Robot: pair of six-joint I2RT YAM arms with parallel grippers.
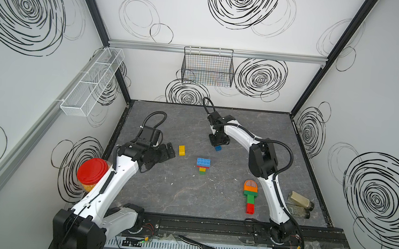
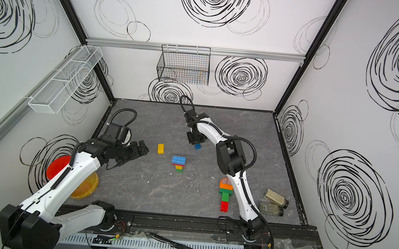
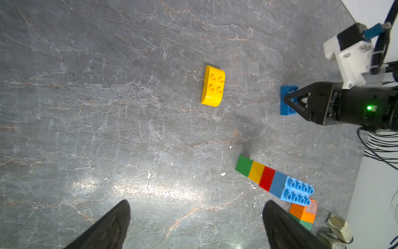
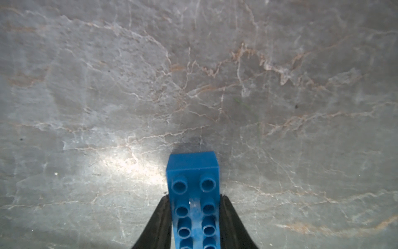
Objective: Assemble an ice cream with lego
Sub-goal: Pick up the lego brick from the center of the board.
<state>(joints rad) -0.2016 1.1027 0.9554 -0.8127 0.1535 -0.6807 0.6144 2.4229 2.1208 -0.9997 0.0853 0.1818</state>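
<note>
R fingers (image 4: 233, 224) clamped on the dark blue brick (image 4: 193, 172) down at the counter (image 4: 107, 86), a bit beyond the part-built stack (image 1: 202, 165) (green, yellow, red, wide lt-blue); can't tell if it's lifted. L fingers (image 3: 114, 224) wide apart, empty, near the loose yellow rounded piece (image 1: 182, 150). Approx halfway imo: blue brick & yellow cap not on yet. Separate red-green-orange build (image 1: 250, 196) lies by R arm.

Domed brick (image 1: 181, 150) sits L of stack (image 1: 202, 165), jars (image 1: 300, 200) front-R.
</note>
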